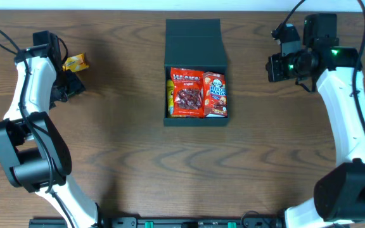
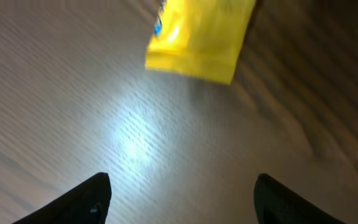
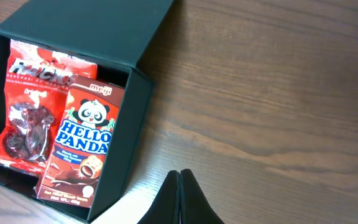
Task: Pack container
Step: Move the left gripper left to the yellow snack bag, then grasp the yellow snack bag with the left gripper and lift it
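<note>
The black container (image 1: 195, 119) stands at the table's centre with its flap lid (image 1: 193, 39) folded back. Inside lie a red snack packet (image 1: 187, 93), a Hello Panda box (image 1: 215, 94) and a yellow item (image 1: 170, 95) along the left wall. A yellow packet (image 1: 76, 62) lies on the table at the far left. My left gripper (image 1: 72, 81) hovers just beside it, open and empty; in the left wrist view the packet (image 2: 197, 37) lies ahead of the spread fingers (image 2: 86, 199). My right gripper (image 3: 180, 180) is shut on nothing, right of the container (image 3: 135, 118).
Bare wooden table surrounds the container. The right arm (image 1: 341, 101) reaches in from the right side and the left arm (image 1: 27, 107) from the left. The Hello Panda box (image 3: 82, 143) and red packet (image 3: 33, 106) fill the box's near half in the right wrist view.
</note>
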Available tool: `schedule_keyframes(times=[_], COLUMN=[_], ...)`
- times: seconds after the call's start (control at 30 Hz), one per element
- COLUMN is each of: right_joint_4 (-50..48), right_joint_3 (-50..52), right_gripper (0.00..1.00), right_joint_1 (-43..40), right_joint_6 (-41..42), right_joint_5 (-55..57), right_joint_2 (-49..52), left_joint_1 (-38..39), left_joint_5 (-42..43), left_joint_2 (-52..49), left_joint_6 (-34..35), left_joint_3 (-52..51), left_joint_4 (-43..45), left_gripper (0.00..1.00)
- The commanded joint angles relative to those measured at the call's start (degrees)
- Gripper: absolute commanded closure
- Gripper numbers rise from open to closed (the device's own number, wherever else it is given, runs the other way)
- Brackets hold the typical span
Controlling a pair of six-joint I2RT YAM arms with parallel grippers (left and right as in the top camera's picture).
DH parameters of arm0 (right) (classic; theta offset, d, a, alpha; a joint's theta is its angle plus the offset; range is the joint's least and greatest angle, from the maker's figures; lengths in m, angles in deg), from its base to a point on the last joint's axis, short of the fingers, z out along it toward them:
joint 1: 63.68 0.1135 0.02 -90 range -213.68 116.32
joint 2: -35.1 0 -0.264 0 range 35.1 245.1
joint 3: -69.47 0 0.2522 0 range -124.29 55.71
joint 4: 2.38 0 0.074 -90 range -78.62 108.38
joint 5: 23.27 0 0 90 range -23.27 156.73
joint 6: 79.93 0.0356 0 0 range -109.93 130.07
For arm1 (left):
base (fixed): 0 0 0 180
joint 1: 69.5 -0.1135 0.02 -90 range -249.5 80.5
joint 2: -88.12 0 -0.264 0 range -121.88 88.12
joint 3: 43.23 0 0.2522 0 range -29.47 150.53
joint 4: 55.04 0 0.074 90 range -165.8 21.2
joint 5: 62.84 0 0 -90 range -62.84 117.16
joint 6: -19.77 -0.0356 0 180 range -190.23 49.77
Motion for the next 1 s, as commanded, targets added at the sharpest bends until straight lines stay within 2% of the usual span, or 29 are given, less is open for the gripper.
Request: schedule_keyframes(times=[0.0,0.27,0.4,0.53,0.9,0.97], right_joint_4=[0.26,0.70,0.66,0.52,0.59,0.59], right_joint_3=[-1.33,-1.33,-1.33,-1.33,-1.33,-1.33], right_gripper=[0.98,0.99,0.99,0.94,0.98,0.98], right_joint_1=[-0.31,-0.31,-0.31,-0.31,-0.28,-0.28], right_joint_6=[-0.87,-0.87,-0.87,-0.85,-0.17,0.13], right_joint_5=[-0.59,-0.59,-0.59,-0.59,-0.61,-0.61], right_joint_2=[-1.25,-1.25,-1.25,-1.25,-1.25,-1.25], left_joint_1=[-0.37,-0.74,-1.36,-1.38,-1.40,-1.51], left_joint_5=[-4.74,-6.86,-6.80,-6.78,-6.62,-6.58], left_joint_2=[-0.35,-1.33,-4.17,-6.58,-12.13,-12.52], left_joint_6=[0.22,-0.46,-0.44,-0.44,-0.39,-0.39], left_joint_3=[-0.17,-0.17,-0.17,-0.17,-0.17,-0.17], left_joint_4=[2.47,13.49,16.76,18.93,25.14,26.21], left_gripper=[0.23,0.09,0.09,0.09,0.10,0.13])
